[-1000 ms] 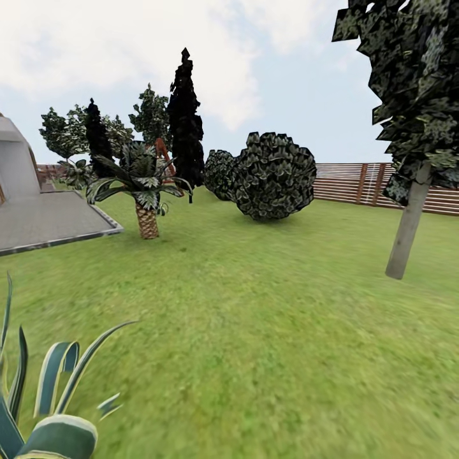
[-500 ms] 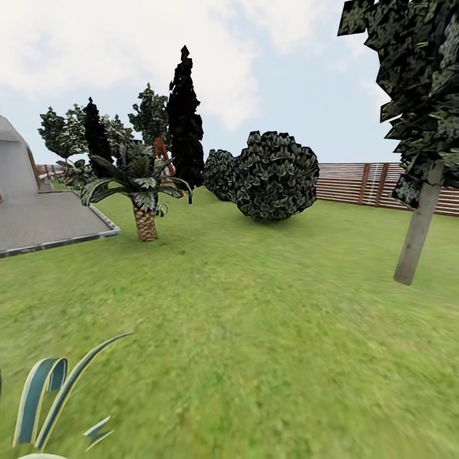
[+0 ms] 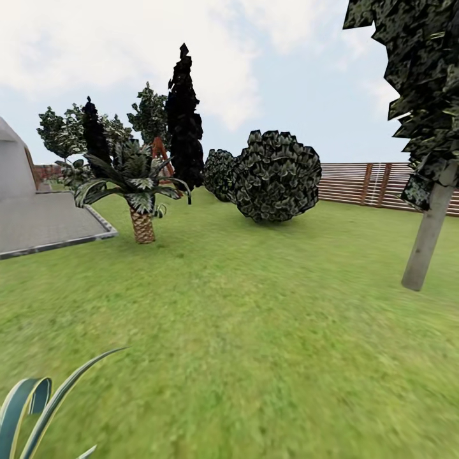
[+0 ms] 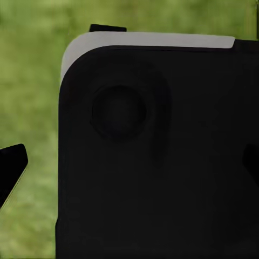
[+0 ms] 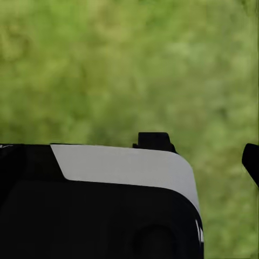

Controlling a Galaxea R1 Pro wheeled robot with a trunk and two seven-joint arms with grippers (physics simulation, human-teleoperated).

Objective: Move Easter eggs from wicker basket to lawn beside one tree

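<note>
The eggs and the wicker basket are out of view. The lawn (image 3: 255, 331) spreads wide and green across the head view. A tree (image 3: 428, 239) with a straight grey-brown trunk and a dark leafy crown stands at the right edge. In the left wrist view my left gripper (image 4: 132, 164) hangs over grass and a black part of my own body, with one dark fingertip (image 4: 12, 168) at each side edge, wide apart and holding nothing. My right gripper (image 5: 129, 162) is over grass too, one fingertip (image 5: 251, 161) far to the side, nothing in it.
A slim palm (image 3: 141, 220) stands left of middle, with a dark cypress (image 3: 185, 115) behind it and a round bush (image 3: 275, 176) in the middle distance. A slatted fence (image 3: 376, 185) closes the back right. A paved patio (image 3: 44, 223) lies left. A spiky plant (image 3: 32, 408) is at my near left.
The whole head view has shifted, so the camera has moved: the tree has slid right and lower, and the spiky plant has sunk towards the bottom-left corner.
</note>
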